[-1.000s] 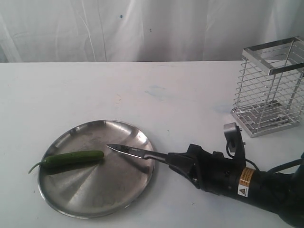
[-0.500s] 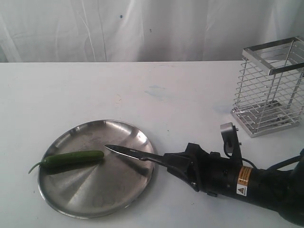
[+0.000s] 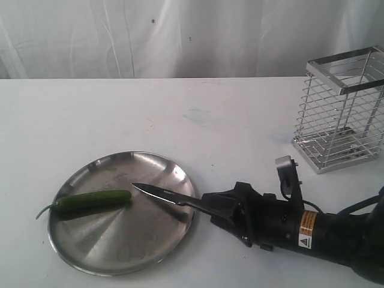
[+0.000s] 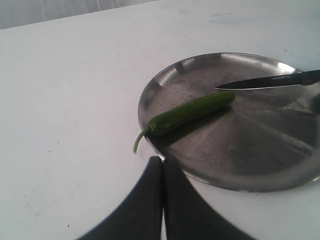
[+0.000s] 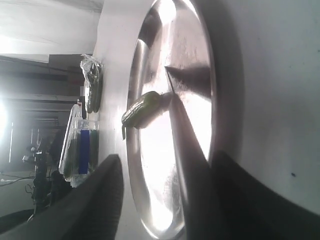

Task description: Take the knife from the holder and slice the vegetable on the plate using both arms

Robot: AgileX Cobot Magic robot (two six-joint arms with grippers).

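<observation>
white tabletop (image 3: pixel 90 114) fills the frame; lower right, the black right gripper (image 3: pixel 225 207) clamps a slim dark-bladed knife (image 3: pixel 161 194), tip over the round steel plate (image 3: pixel 108 252) near the dark green cucumber (image 3: pixel 93 200). left gripper (image 4: pixel 162 167) fingers pressed together, empty.

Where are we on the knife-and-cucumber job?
Done: the knife is out of the wire holder, clamped in the right gripper. In hand: its blade reaches over the plate, tip beside the cucumber's blunt end. Left: no cut shows; the cucumber lies whole. The left gripper is shut and empty off the plate's edge near the stem, not steadying it.
</observation>
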